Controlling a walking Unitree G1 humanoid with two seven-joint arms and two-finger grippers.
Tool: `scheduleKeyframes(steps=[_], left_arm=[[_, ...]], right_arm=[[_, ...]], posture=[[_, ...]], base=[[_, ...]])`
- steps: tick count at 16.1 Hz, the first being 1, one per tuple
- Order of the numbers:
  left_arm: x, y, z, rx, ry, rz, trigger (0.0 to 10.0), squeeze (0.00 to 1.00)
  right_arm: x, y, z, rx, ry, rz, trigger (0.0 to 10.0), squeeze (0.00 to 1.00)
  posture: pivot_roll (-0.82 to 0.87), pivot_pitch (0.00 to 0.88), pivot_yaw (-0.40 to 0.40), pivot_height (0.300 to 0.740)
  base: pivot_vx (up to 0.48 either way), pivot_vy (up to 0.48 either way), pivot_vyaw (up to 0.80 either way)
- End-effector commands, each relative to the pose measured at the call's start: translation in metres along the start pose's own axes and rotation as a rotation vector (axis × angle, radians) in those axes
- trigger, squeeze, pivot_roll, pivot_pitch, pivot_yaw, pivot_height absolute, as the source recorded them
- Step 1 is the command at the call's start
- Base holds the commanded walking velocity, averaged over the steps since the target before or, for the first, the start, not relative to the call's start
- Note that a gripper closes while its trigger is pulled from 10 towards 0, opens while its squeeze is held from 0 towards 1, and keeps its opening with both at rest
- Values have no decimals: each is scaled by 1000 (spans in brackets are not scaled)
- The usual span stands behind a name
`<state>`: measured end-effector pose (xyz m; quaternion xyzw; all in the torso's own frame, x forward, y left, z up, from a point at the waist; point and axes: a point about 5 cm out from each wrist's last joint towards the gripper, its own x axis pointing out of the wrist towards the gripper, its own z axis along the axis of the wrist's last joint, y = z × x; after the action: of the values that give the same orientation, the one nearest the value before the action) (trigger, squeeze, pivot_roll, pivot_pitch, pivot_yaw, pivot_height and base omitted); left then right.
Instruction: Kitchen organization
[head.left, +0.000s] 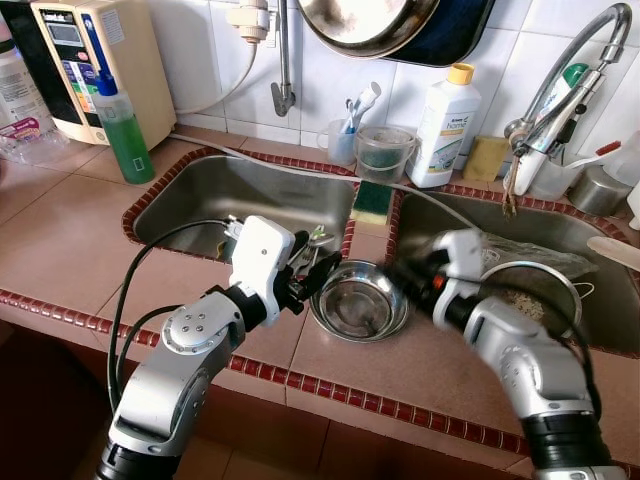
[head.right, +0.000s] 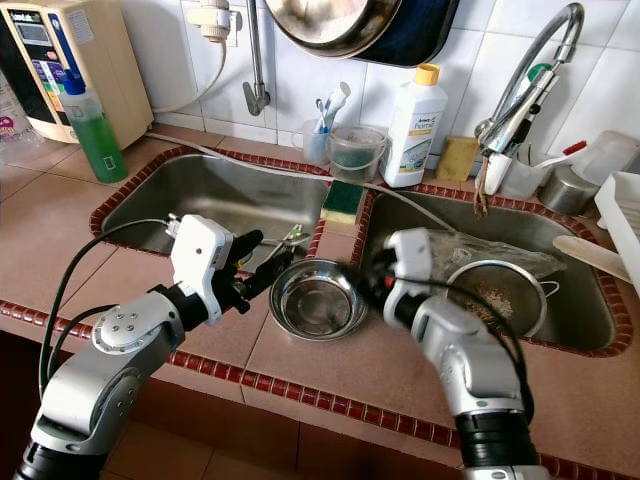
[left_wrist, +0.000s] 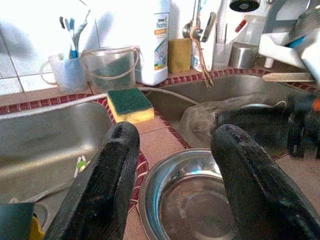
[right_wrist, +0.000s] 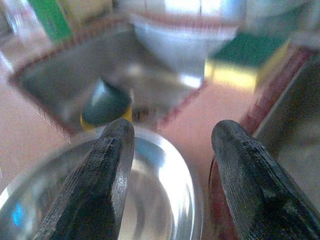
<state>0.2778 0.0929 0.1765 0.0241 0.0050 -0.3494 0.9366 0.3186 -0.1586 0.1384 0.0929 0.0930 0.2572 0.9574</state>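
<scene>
- The steel bowl (head.left: 360, 301) sits in front of the tiled divider between the two sinks, near the counter's front edge; a nudge from either side could, I judge, tip it into a basin.
- The left gripper (head.left: 318, 272) is spread wide at the bowl's left rim, holding nothing.
- The right gripper (right_wrist: 170, 180) is also spread, poised over the bowl's right rim; its motion blur suggests speed, so it may knock the rim.
- The sponge (head.left: 371, 202) lies just behind the bowl.
- The strainer (head.left: 535, 296) in the right sink is partly hidden by the right arm, and the clutter in the left sink is hard to identify.
</scene>
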Motion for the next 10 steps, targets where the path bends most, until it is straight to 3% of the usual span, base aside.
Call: scheduleKeyframes(steps=[1,3,4,6,9,10], left_arm=[[1,-2,6,9,-11,-16,10000,0],[2,-1,6,9,-12,-12,10000,0],[2,-1,6,9,-13,-10,10000,0],[2,0,7,9,-15,-8,10000,0],[3,0,8,9,-19,-9,10000,0],[4,-1,8,8,-20,-12,10000,0]], right_arm=[[-1,1,15,13,-72,4,0,0],[-1,3,22,-18,-127,13,0,0],[0,7,24,-102,-138,21,0,0],[0,11,39,-159,-239,-16,0,0],[0,15,63,-355,-380,-111,0,0],[-1,23,77,-429,-457,-89,0,0]], posture=[[-152,0,-3,736],[-151,0,-3,736],[-153,0,-1,736],[-152,0,-1,736],[-156,0,2,736],[-156,0,2,736]], base=[[0,0,0],[0,0,0],[0,0,0],[0,0,0],[0,0,0],[0,0,0]])
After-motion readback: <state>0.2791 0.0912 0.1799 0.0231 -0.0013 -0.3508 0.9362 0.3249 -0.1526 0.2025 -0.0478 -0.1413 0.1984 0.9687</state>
